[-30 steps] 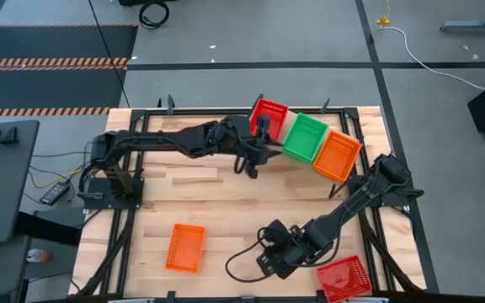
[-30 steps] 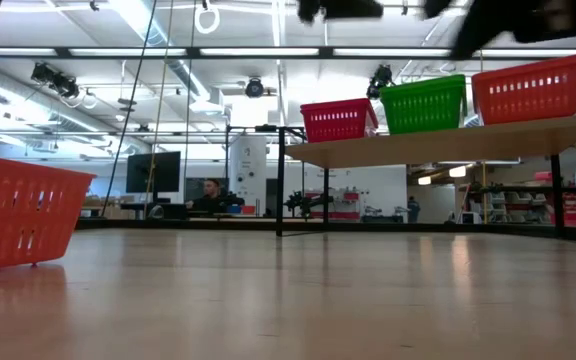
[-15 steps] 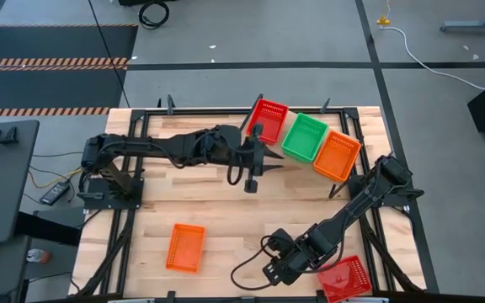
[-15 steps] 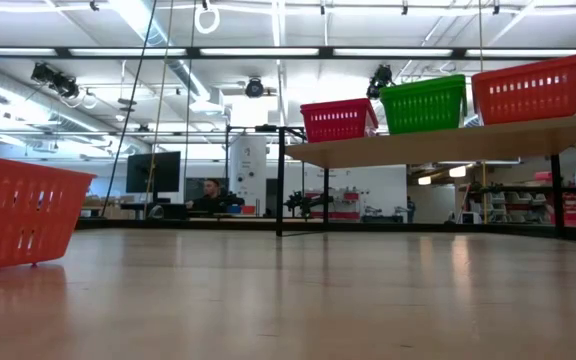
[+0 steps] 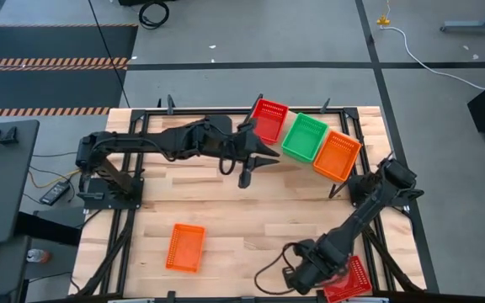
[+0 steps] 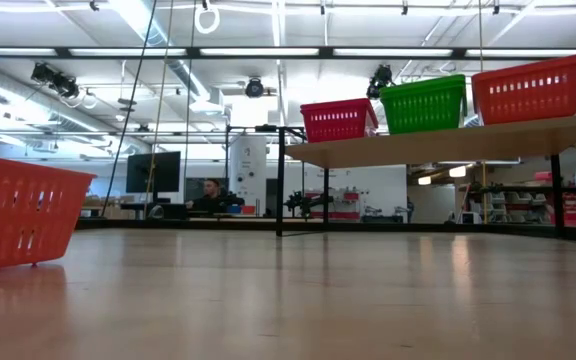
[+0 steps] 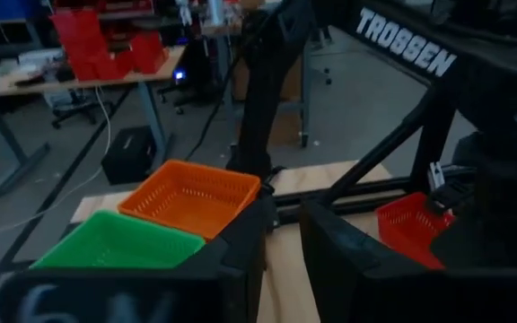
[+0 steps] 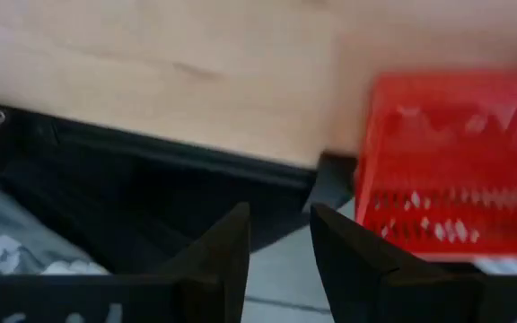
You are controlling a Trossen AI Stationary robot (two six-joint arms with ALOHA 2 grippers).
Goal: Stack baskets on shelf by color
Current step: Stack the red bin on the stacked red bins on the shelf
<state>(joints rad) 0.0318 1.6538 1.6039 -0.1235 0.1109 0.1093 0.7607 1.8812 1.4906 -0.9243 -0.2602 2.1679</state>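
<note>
Baskets (image 6: 424,103): perforated plastic mesh, slight gloss. Shelf (image 6: 448,143) + table (image 5: 226,210): pale smooth wood. Arms: matt black.

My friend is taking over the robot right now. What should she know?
Left gripper: open, empty, beside the shelf.
Right gripper: open, empty, near the red basket at the table's front right corner.
Done: red, green and orange stacks sit side by side on the shelf.
Left: that red basket and the orange basket at front left must still go up.

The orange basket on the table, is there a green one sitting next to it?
No, the orange basket on the table lies alone on the wood; the green basket is up on the shelf.
</note>
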